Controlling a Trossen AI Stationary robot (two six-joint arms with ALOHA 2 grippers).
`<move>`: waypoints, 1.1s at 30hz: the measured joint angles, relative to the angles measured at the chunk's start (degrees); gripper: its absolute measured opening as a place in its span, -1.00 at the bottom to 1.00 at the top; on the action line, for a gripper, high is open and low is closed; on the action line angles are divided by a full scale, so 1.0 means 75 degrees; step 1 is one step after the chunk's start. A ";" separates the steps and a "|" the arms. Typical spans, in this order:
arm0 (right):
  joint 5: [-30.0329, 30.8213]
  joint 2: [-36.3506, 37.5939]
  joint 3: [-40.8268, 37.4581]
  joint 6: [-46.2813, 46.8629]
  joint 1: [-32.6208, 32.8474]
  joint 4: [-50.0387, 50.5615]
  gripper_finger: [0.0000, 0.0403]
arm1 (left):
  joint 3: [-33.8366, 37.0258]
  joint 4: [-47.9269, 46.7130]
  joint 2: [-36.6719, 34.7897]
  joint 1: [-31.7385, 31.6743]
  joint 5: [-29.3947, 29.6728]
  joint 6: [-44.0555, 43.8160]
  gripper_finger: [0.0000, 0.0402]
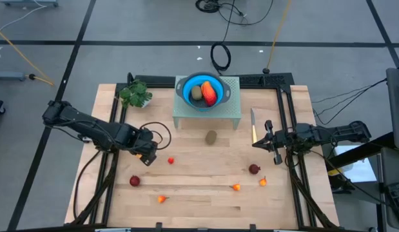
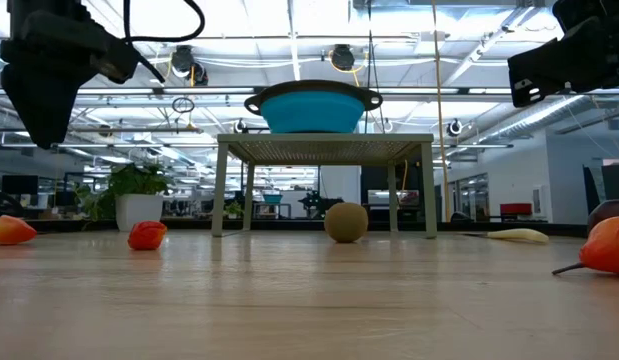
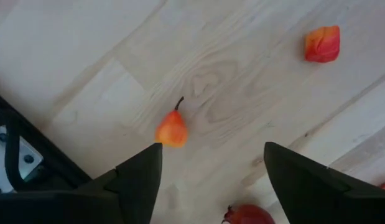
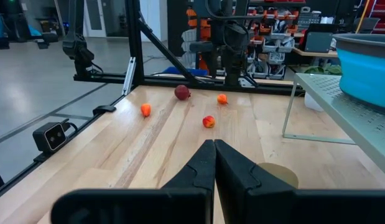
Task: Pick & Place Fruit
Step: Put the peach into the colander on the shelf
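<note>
Lying loose on the wooden table are small orange-red pieces, dark red round fruits and one brown kiwi-like oval. The left gripper hovers open, the right gripper closed, both empty. Farther back, the blue bowl holds two fruits.

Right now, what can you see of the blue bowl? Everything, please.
The blue bowl is a round, plastic-looking basin with a darker grey rim and a small handle on each side. It sits upright on top of a pale green perforated stand at the far middle of the table, raised off the wood. Inside lie a brown kiwi-like oval and a longer orange-red piece, side by side and touching. Neither gripper is near it.
</note>
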State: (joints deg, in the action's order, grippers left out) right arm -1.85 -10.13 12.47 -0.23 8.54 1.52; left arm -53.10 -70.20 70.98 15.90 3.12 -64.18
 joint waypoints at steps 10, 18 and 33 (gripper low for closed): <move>-0.0003 0.0000 0.0000 0.0000 0.0001 0.0000 -1.00 | 0.0438 0.0018 -0.0006 0.0008 -0.0037 0.0285 0.42; -0.0003 0.0000 0.0000 0.0000 0.0003 0.0000 -1.00 | 0.1170 0.0417 -0.0006 0.0257 -0.0217 -0.0050 0.42; -0.0003 0.0000 0.0000 0.0000 0.0003 0.0000 -1.00 | 0.2319 0.1581 -0.0006 0.0391 -0.0237 -0.0236 0.42</move>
State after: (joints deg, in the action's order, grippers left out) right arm -1.87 -10.13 12.47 -0.23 8.56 1.52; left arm -35.71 -58.34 70.94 18.83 1.35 -65.95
